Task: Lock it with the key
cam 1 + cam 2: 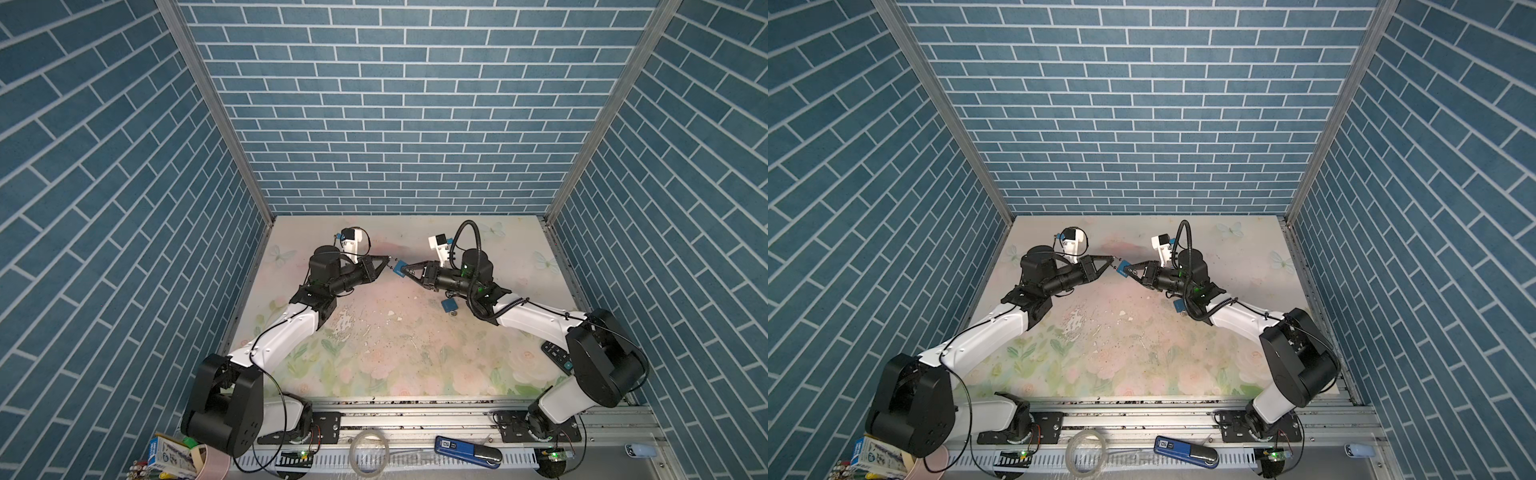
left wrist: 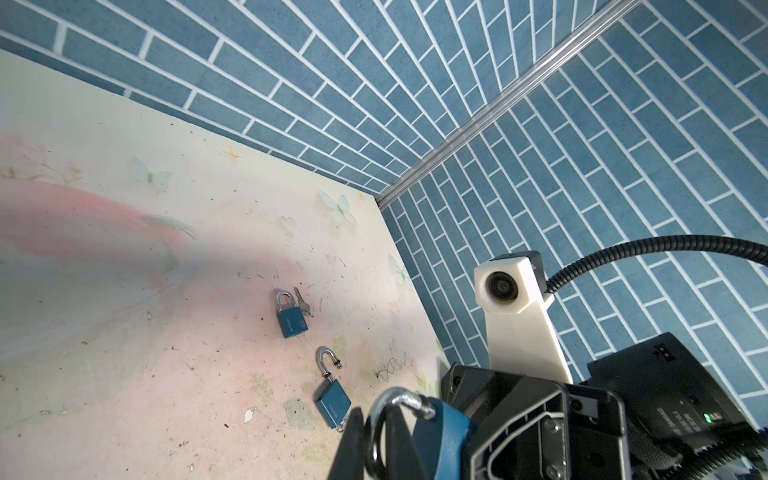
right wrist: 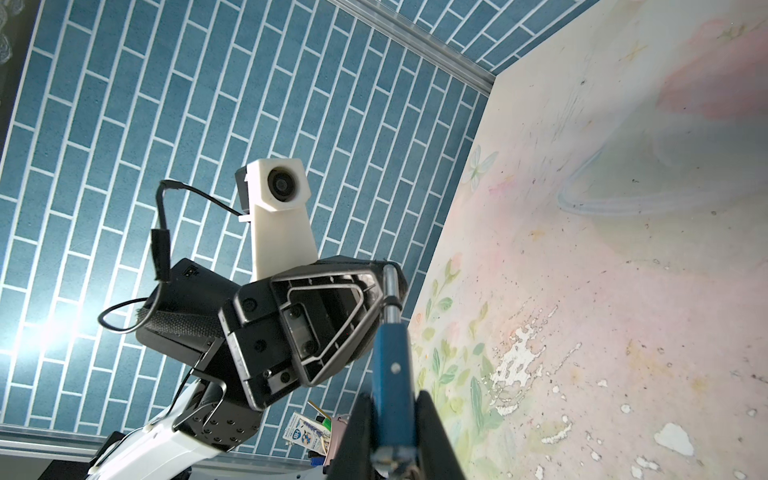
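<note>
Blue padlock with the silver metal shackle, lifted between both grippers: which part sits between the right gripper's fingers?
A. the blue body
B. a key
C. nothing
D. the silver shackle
A: in the right wrist view the right gripper is shut on the blue body of the blue padlock, while in the left wrist view the left gripper closes on its silver shackle.

arms (image 1: 286,328): white links, black joints | hands (image 1: 390,262): black, triangular | cable (image 2: 665,240): black, corrugated
</note>
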You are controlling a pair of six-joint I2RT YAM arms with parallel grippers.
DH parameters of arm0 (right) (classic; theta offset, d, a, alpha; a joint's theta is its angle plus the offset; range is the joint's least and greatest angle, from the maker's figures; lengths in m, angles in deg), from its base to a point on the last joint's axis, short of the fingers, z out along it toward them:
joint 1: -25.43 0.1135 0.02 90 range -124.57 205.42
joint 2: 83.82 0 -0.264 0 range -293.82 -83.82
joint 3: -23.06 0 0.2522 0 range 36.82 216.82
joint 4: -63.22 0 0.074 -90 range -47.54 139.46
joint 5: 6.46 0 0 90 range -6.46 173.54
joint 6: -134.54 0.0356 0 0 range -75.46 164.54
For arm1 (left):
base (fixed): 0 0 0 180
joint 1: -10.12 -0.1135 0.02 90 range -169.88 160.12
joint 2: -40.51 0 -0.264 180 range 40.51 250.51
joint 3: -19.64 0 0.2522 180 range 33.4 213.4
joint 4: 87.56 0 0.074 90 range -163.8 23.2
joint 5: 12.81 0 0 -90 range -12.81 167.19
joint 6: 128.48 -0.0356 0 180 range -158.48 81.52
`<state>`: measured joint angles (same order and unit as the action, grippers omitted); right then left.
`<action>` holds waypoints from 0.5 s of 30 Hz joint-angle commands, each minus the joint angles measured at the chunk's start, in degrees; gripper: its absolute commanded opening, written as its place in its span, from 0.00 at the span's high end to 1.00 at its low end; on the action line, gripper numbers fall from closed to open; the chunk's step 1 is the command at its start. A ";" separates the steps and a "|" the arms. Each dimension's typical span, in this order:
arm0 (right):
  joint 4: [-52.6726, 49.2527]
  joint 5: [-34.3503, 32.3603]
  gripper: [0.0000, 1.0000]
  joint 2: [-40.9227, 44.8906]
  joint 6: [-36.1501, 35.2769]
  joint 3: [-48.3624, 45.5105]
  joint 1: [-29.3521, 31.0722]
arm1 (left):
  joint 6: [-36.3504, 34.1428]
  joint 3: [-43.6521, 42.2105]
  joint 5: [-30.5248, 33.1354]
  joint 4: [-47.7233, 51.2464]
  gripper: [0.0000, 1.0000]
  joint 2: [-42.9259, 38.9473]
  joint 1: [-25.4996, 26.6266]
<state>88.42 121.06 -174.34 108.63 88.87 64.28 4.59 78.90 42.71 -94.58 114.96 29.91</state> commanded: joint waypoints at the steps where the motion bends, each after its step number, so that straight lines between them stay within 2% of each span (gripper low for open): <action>1: 8.25 -0.08 1.00 -1.27 -0.66 4.22 0.84 | -0.53 -1.08 -5.54 1.37 1.00 -0.55 2.54; 10: 9.13 -0.66 1.00 -3.37 -1.07 6.20 1.47 | 1.84 -0.07 -7.44 -0.48 1.00 2.00 5.10; 15: 13.85 -0.60 1.00 -4.53 0.44 6.67 1.49 | 1.94 0.23 -7.62 -0.54 1.00 1.81 6.32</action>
<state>91.66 121.10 -177.97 108.83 90.86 64.08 6.60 78.92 46.73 -96.78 116.25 30.48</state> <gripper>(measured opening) 0.158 0.109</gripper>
